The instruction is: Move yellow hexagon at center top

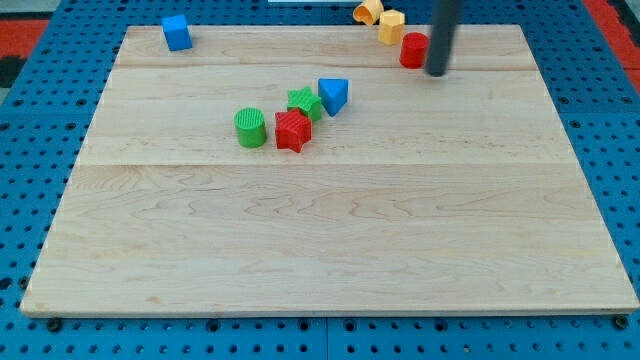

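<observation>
The yellow hexagon lies at the top edge of the wooden board, right of centre. A red cylinder touches it on its lower right. An orange-yellow curved block lies just off the board's top edge, to the hexagon's upper left. My tip is at the lower right side of the red cylinder, touching or nearly touching it, and about one block width right of and below the hexagon.
A blue cube sits near the top left corner. Near the centre are a blue triangle, a green star, a red star and a green cylinder. A blue pegboard surrounds the board.
</observation>
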Available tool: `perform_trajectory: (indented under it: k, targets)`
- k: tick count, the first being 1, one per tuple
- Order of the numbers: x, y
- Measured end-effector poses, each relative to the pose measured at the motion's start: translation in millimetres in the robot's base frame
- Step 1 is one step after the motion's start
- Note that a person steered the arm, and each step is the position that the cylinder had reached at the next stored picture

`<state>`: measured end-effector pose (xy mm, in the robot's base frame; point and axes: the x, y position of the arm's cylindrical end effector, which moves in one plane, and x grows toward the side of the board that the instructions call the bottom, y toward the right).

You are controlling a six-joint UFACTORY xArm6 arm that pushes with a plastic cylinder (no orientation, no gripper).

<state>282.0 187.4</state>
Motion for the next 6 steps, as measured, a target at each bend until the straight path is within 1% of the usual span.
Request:
perform_trajectory:
  k: [1, 2, 3, 4, 5, 6]
  targets:
    - [-47.8, 25.3]
    - [-89.1, 4.2]
    - [-90.1, -22.6]
    - [-89.3, -134.2]
    - [-36.0, -233.2]
    - [-6.4, -268.1]
